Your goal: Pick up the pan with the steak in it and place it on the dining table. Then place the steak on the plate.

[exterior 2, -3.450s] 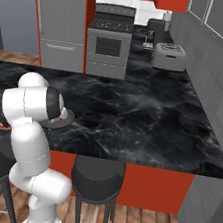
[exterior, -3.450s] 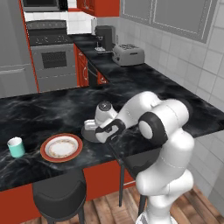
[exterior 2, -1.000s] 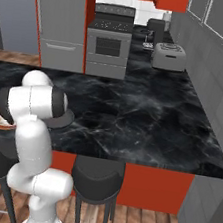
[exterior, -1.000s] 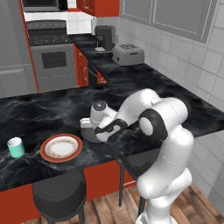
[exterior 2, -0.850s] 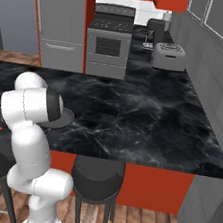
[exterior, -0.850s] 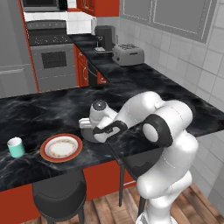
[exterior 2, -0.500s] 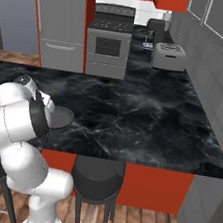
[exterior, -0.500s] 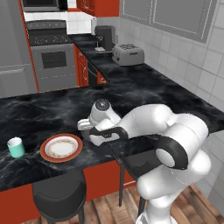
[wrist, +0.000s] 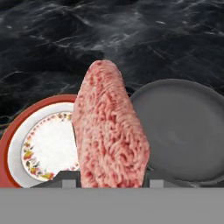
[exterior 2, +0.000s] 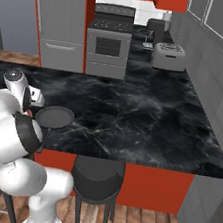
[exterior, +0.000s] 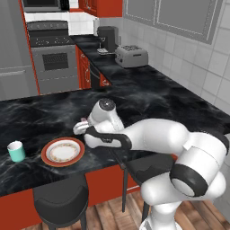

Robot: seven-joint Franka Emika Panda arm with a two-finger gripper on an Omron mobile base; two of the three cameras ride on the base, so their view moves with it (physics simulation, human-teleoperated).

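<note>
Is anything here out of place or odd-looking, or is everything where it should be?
One thing stands out: the steak is in the air, standing on edge in the gripper, neither in the empty pan nor on the plate. Pan, plate and a teal cup sit level on the dining table; nothing is spilled.

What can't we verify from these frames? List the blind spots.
- Fingertips' contact on the steak: hand view, the meat itself covers them, though it is clearly held by the gripper.
- Pan handle: hand view, out of sight.
- Pan in left base view: hidden behind the hand.
- Plate: hand view, partly behind the steak, cut off at the left edge.
- Steak's height above the dining table: no side view.
</note>
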